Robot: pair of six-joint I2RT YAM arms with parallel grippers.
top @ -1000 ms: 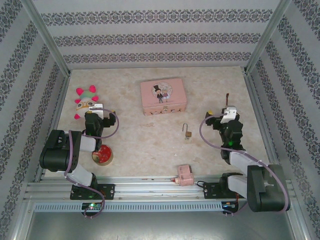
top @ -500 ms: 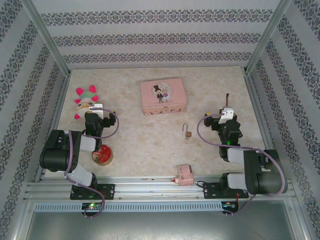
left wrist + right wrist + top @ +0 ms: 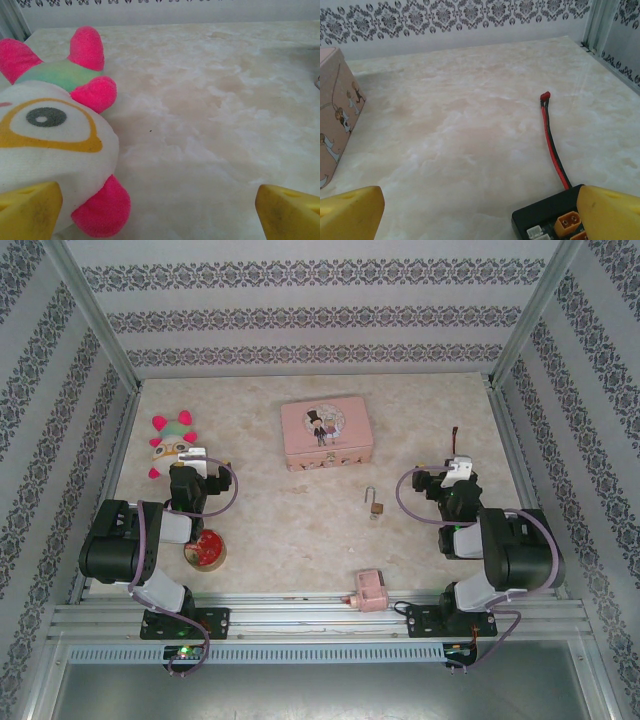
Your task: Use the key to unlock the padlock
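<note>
The tiny brass padlock (image 3: 375, 504) with its thin silver shackle lies on the marble table right of centre. It is too small to tell whether a key is in it. My right gripper (image 3: 456, 468) hovers to the padlock's right, pointing at the back wall. In the right wrist view this gripper (image 3: 480, 215) is open, its yellow fingertips (image 3: 350, 212) wide apart with the black connector board by the right one. My left gripper (image 3: 187, 462) rests at the far left by the plush toy (image 3: 172, 440). It is open (image 3: 159, 215), with the toy (image 3: 50, 140) just beside its left fingertip (image 3: 27, 210).
A pink tin box (image 3: 326, 434) stands at the back centre, its side also in the right wrist view (image 3: 332, 110). A small pink block (image 3: 367, 590) and a red round object (image 3: 205, 549) lie near the front edge. A black connector board (image 3: 545, 220) with a red-black wire (image 3: 552, 142) sits under the right gripper.
The right arm has folded back, its large elbow link swinging up from the front right corner toward the gripper, which shifted slightly. The left arm and the padlock have not moved.
</note>
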